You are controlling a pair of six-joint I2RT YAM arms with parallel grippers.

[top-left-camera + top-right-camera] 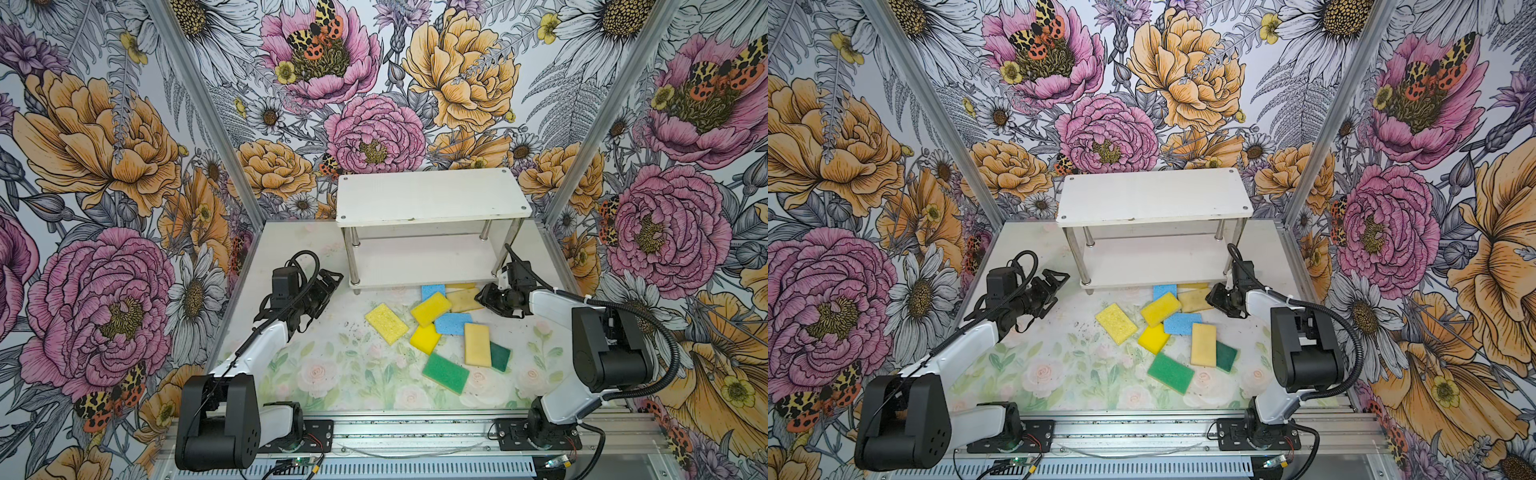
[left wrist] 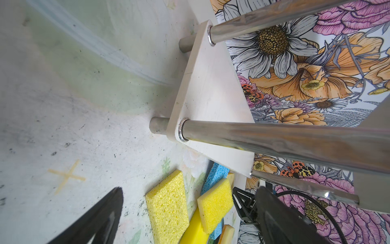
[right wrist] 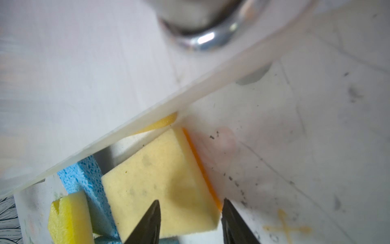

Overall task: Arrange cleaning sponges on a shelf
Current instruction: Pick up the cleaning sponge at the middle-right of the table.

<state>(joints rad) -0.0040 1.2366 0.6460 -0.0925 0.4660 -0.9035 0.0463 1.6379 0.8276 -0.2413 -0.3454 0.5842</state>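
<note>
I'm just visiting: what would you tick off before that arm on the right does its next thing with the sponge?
1. Right pincer straddles the pale yellow sponge at its corner: ok.
2. Grip firm: cannot tell.
3. Sponge free of neighbours: not ok, it abuts a blue sponge.
4. Room on the shelf: ok, no sponges seen on it.
5. Left pincer clear of the pile: ok, open beside the shelf.

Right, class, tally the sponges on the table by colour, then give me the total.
Yellow or tan sponges: 6
Light blue sponges: 2
Green-topped sponges: 2
Total: 10
</note>
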